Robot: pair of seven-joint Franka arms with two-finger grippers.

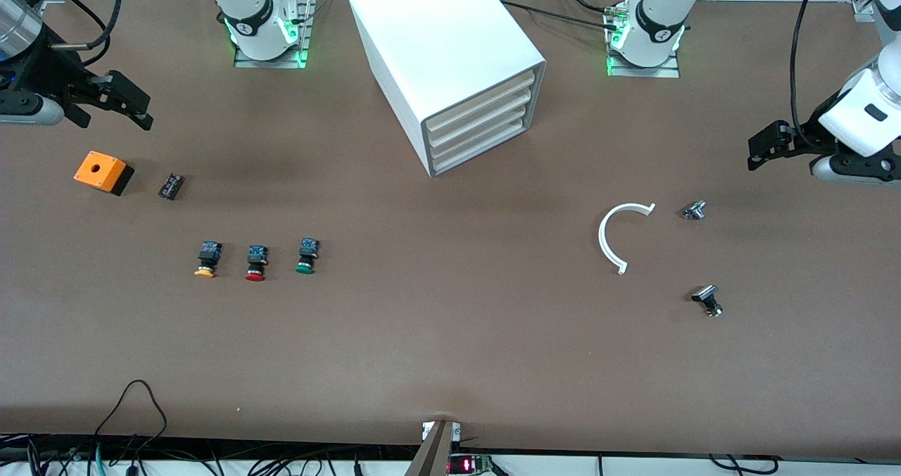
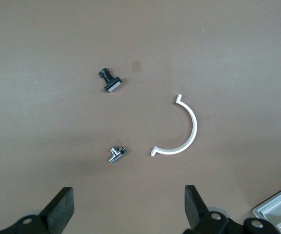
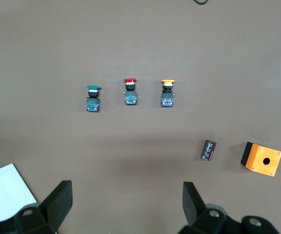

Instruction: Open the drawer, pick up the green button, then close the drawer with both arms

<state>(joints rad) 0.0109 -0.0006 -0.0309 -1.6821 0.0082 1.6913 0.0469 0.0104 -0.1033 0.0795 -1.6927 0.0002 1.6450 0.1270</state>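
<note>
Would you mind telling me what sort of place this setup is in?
Probably a robotics lab bench: two arms bolted to a brown table, a white drawer cabinet, loose push buttons such as the green button, cables along the edge.

Spread fingers point(image 2: 62, 207) over white arc point(image 2: 187, 134) and two knobs point(image 2: 110, 80).

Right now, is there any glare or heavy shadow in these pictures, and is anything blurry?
Front view: even light, with green glow at both arm bases and soft shadows under the white box cabinet. Left wrist view: the curved white plastic strip is sharp. Right wrist view: the green-capped push button is crisp, without glare.
</note>
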